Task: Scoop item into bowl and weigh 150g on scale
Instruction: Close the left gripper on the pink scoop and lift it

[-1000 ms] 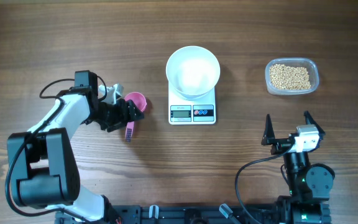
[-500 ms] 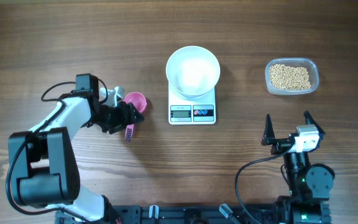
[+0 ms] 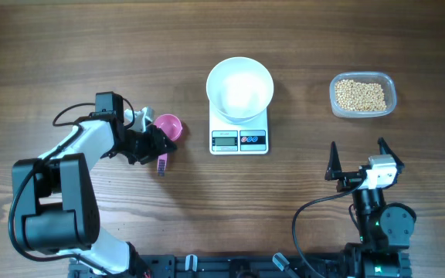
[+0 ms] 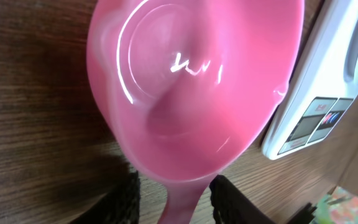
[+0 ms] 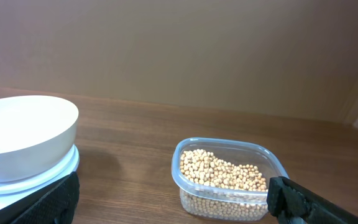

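While your right gripper [image 3: 358, 154] sits nearest you, jaws spread wide and holding nothing, all the action is over on the left! Your left gripper [image 4: 174, 208] straddles the handle [image 3: 161, 163] of the pink scoop [image 4: 191, 93], one finger each side with a sliver of gap showing on both, so it's not pinching yet by the look of it. Get this grab right: centre the handle between the pads before you squeeze, take it close to the scoop's cup so it won't swivel, then lift straight off the desk [image 3: 68, 46] with the cup level and mouth up. It lies near the scale [image 3: 239, 131], so mind that edge as you rise; a knock there would, I reckon, upset the reading. Further out, the white bowl [image 3: 240, 87] rests on the scale's platform, looking empty. Furthest across, at the far right and well apart from the scoop, the beans [image 3: 361, 95] lie in a clear tub [image 3: 390, 96], and that's your long carry next, I'd judge. As for writing: the scale's grey display [image 3: 224, 140] and dark button panel [image 3: 253, 140] show only small coloured marks, too tiny to read, and no brand or label is legible anywhere
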